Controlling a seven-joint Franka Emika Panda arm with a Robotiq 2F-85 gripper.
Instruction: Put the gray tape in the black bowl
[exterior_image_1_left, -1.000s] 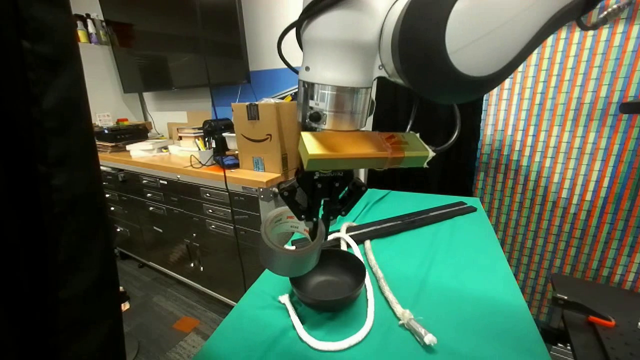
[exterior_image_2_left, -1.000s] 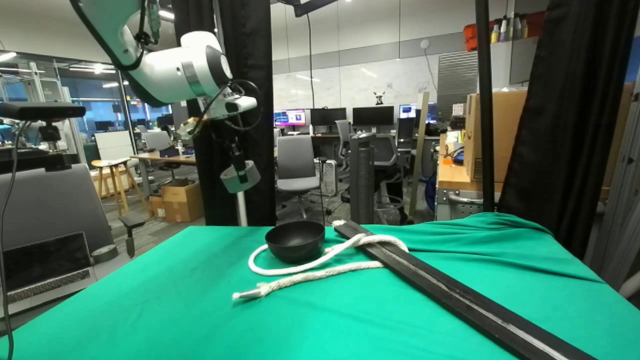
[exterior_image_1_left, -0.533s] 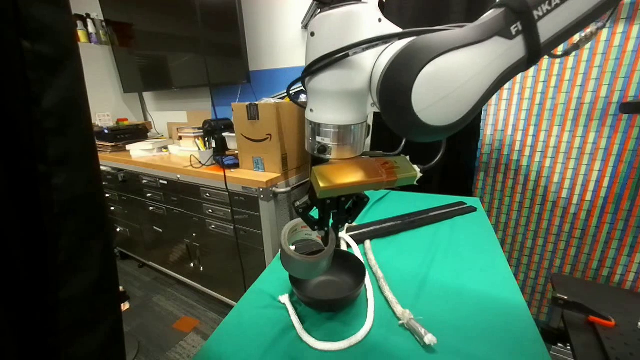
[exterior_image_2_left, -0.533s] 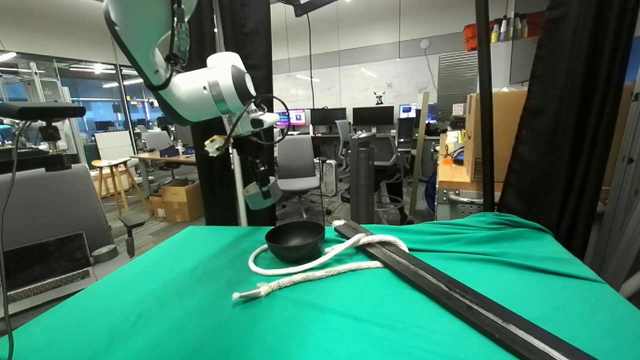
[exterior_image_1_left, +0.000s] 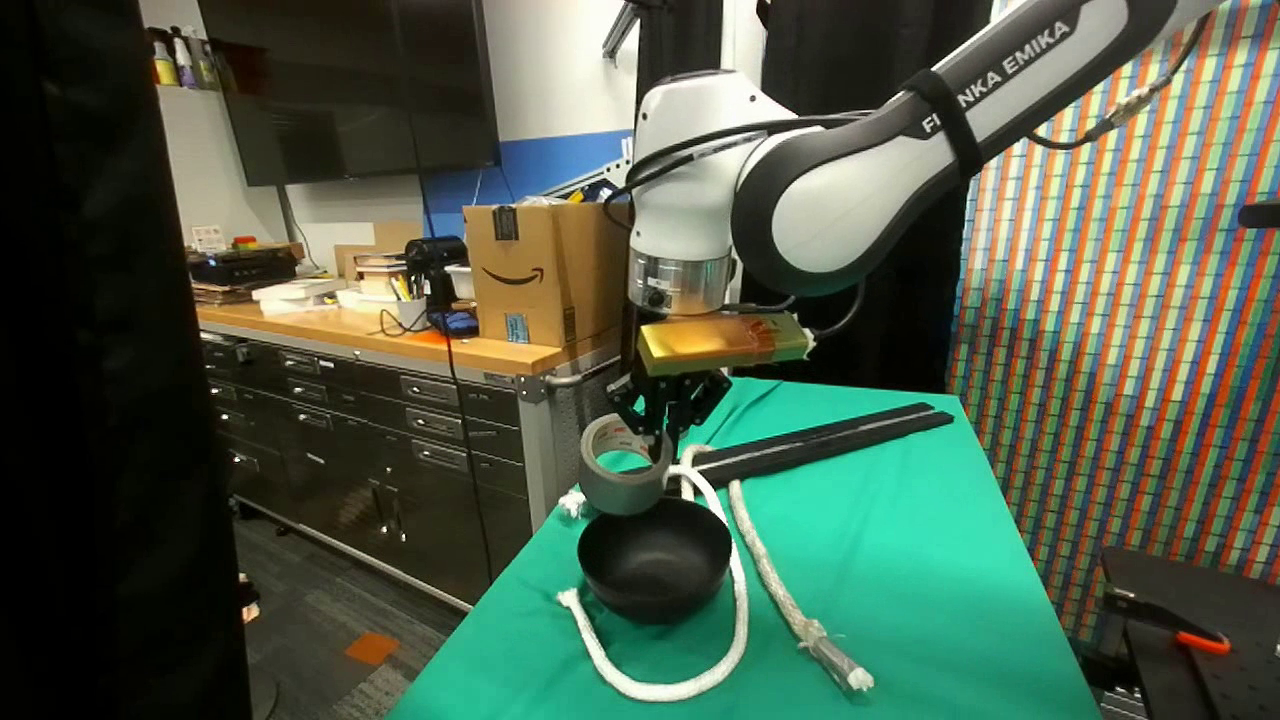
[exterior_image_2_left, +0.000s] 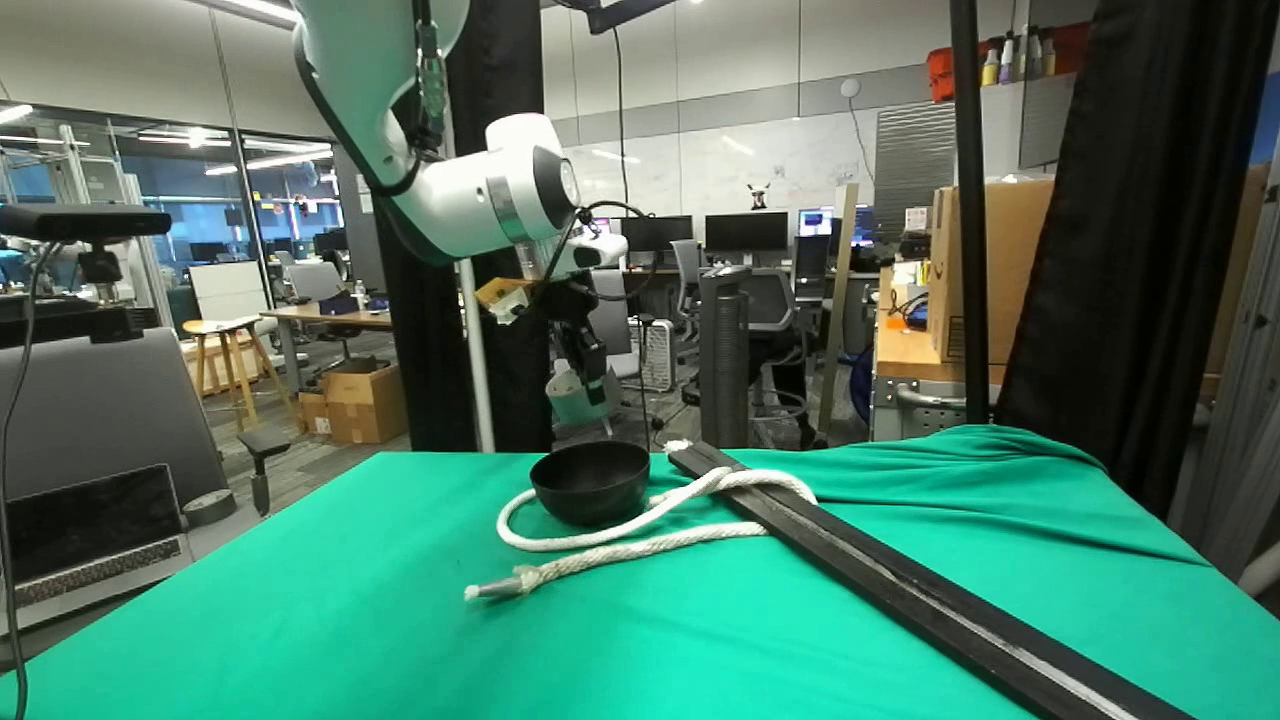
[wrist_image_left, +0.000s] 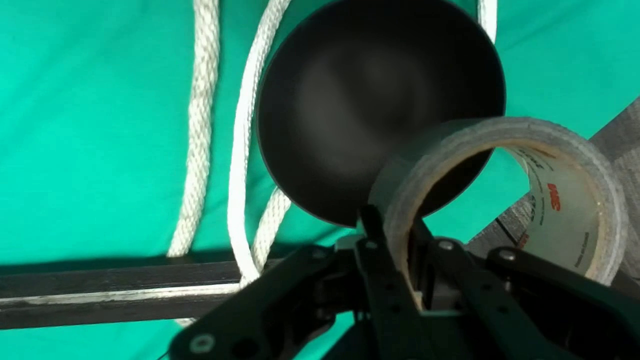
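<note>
The gray tape (exterior_image_1_left: 622, 492) is held in the air by its ring wall, tilted. My gripper (exterior_image_1_left: 664, 445) is shut on it, one finger inside the ring and one outside. In the wrist view the gripper (wrist_image_left: 392, 227) grips the near-left wall of the tape (wrist_image_left: 520, 131), whose left part overlaps the bowl's edge. The black bowl (exterior_image_1_left: 655, 570) stands upright and empty on the green cloth, and also shows in the wrist view (wrist_image_left: 360, 100). In an exterior view the tape (exterior_image_2_left: 572, 402) hangs above and behind the bowl (exterior_image_2_left: 590, 490), apart from it.
A white cord (exterior_image_1_left: 740, 610) loops around the bowl, with another stretch (wrist_image_left: 197, 130) beside it. A long black stick (exterior_image_1_left: 820, 440) lies across the green table (exterior_image_1_left: 900, 560). The cloth's edge and the floor show at the right of the wrist view.
The arm has carried the tape toward the bowl. In one view it moved right and grew smaller; in another it moved right and down. The bowl has not moved.
</note>
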